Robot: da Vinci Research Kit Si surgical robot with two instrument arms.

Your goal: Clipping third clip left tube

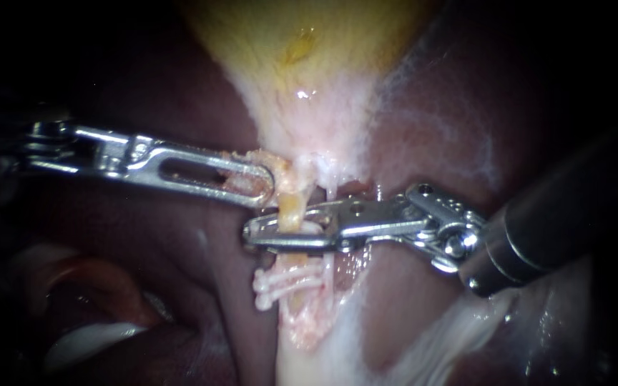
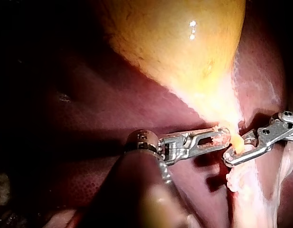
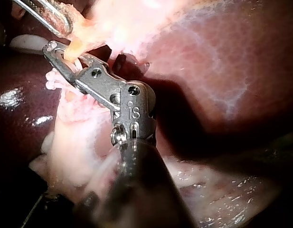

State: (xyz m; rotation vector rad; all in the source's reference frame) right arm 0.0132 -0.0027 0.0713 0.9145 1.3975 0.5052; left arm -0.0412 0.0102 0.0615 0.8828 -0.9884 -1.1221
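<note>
The left tube runs from the gallbladder neck down to two white clips seated on it. The left instrument has its jaws clamped on the gallbladder neck, well beyond the clips, seemingly tensioning the tube. The right instrument straddles the tube just gallbladder-side of the clips, jaws apart around it and not visibly squeezed. The step looks like positioning, with closure pending. Next, confirm both tips clear the tube, then squeeze firmly.
</note>
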